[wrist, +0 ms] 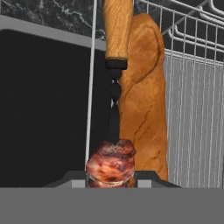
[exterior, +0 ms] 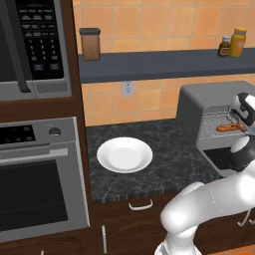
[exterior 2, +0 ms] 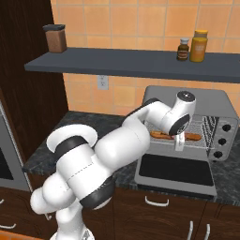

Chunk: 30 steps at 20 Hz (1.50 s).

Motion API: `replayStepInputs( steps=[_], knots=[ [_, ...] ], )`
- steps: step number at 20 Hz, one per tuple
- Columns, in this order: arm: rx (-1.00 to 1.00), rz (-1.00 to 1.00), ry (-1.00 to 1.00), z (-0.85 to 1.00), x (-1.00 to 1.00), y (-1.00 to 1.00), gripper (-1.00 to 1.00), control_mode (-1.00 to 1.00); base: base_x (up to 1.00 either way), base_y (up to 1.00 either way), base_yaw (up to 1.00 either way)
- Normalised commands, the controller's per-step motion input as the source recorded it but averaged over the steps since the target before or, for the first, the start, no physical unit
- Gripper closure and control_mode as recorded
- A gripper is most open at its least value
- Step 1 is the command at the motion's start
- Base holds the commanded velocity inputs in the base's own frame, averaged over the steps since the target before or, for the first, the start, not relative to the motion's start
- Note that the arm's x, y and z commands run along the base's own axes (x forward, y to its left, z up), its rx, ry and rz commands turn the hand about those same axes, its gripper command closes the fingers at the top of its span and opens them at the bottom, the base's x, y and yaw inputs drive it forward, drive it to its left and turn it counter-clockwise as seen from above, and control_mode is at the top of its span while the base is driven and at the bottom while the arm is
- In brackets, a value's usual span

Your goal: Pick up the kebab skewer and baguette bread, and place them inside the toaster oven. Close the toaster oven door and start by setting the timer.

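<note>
Kebab skewer (wrist: 111,162) sits clamped between the gripper (wrist: 111,177) jaws, meat chunk right at the fingertips, thin dark shaft and wooden handle running up the hand view. It hangs at the front edge of the wire rack (wrist: 197,87), alongside the baguette bread (wrist: 144,105), which lies on the rack touching or just beside the skewer; cannot tell which. In the right base view the gripper (exterior 2: 179,143) points down at the mouth of the toaster oven (exterior 2: 220,105), with the baguette bread (exterior 2: 192,137) lying across the rack near its front edge. Toaster oven door (exterior 2: 176,171) is dropped flat open on the counter (exterior 2: 51,154), dark glass facing up. In the left base view the toaster oven (exterior: 199,97) stands at the right end of the counter (exterior: 164,164), the baguette bread (exterior: 230,127) visible inside on the rack, arm partly covering the opening. White plate (exterior: 124,154) sits near the middle of the counter, well apart from the toaster oven. Shelf (exterior: 164,64) above holds a brown jar (exterior: 90,44) at its left end and two bottles (exterior: 233,44) toward its right. Microwave (exterior: 35,45) and built-in oven (exterior: 40,184) stack at the left.
</note>
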Motion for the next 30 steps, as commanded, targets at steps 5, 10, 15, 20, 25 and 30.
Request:
replayStepInputs(
  steps=[5,10,15,20,25,30],
  knots=[
    [0.0,0.0,0.0,0.0,0.0,0.0,-1.0,-1.0,0.0,0.0,0.0],
    [0.0,0.0,0.0,0.0,0.0,0.0,-1.0,-1.0,0.0,0.0,0.0],
    [0.0,0.0,0.0,0.0,0.0,0.0,-1.0,-1.0,0.0,0.0,0.0],
    [0.0,0.0,-0.04,0.21,-0.09,-0.06,-1.0,-1.0,0.0,0.0,0.0],
    [-0.01,-0.06,-0.03,0.3,-0.66,-0.23,-1.0,-1.0,0.0,0.0,0.0],
    [0.02,-0.43,0.11,0.33,-0.96,0.05,-1.0,-1.0,0.0,0.0,0.0]
  ],
)
